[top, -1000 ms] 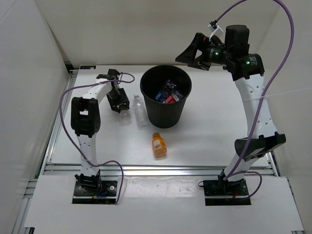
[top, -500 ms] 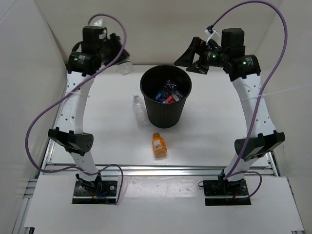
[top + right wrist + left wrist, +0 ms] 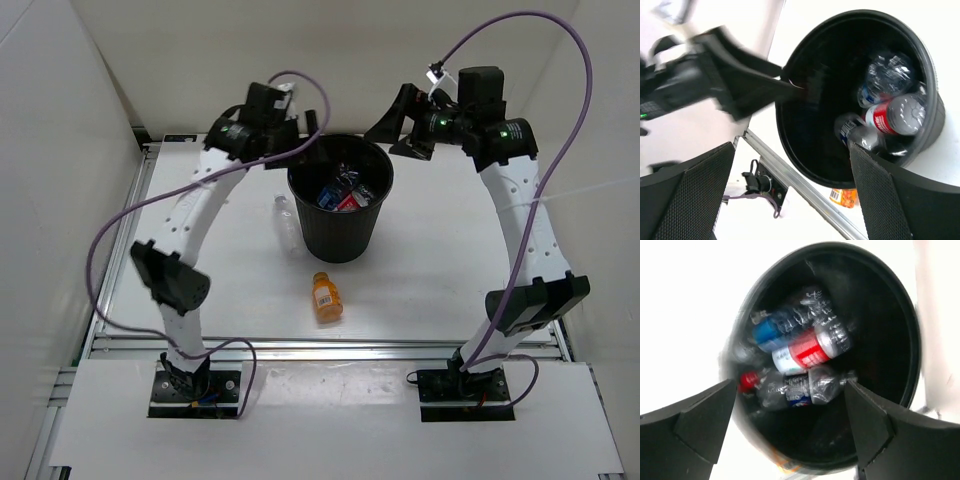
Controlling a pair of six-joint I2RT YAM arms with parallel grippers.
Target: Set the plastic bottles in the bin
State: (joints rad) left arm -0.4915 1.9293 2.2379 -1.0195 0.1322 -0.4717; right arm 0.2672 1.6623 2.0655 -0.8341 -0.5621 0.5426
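The black bin (image 3: 345,235) stands at the middle of the table. Inside it lie a blue-labelled bottle (image 3: 771,330), a red-labelled bottle (image 3: 807,351) and a crumpled clear one (image 3: 800,388). My left gripper (image 3: 300,135) hangs open over the bin's left rim with nothing between its fingers (image 3: 690,425). My right gripper (image 3: 393,120) hovers open and empty above the right rim. A clear bottle (image 3: 288,228) lies on the table left of the bin. The short orange bottle (image 3: 326,297) lies in front of it, and the right wrist view shows that orange bottle (image 3: 845,196) too.
White walls enclose the table on the left, back and right. A metal rail (image 3: 330,347) runs along the near edge, ahead of both arm bases. Purple cables (image 3: 560,120) loop from each arm.
The left arm rose from low over the left of the table to over the bin, and its jaws, shut on a clear bottle before, now stand open and empty. The right arm barely moved.
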